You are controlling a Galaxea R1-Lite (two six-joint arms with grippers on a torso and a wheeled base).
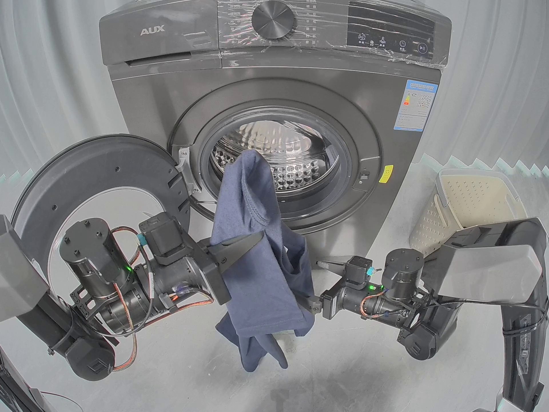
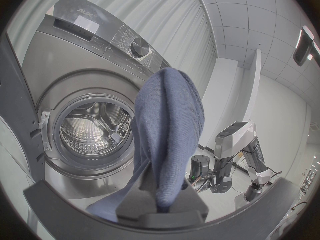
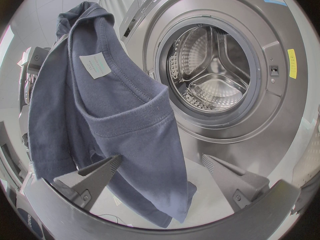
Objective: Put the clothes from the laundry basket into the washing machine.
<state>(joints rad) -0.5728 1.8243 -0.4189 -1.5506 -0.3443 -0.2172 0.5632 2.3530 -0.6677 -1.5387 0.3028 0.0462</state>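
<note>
Hanging from the clamped left gripper (image 1: pixel 255 240), shirt (image 1: pixel 264 284) faces open drum (image 1: pixel 281 143) (right gripper (image 3: pixel 162 157) apart).

Laundry basket (image 1: pixel 474 198) half behind right arm (image 1: pixel 486 270)

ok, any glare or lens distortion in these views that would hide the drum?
Head view: strong glare on the drum back wall, crinkled reflections off the film on the panel, straight edges bow slightly. Left wrist view: heavy fisheye, black corners, shirt covers one edge of the opening. Right wrist view: same fisheye, bright patches low in the drum, opening unobstructed.
</note>
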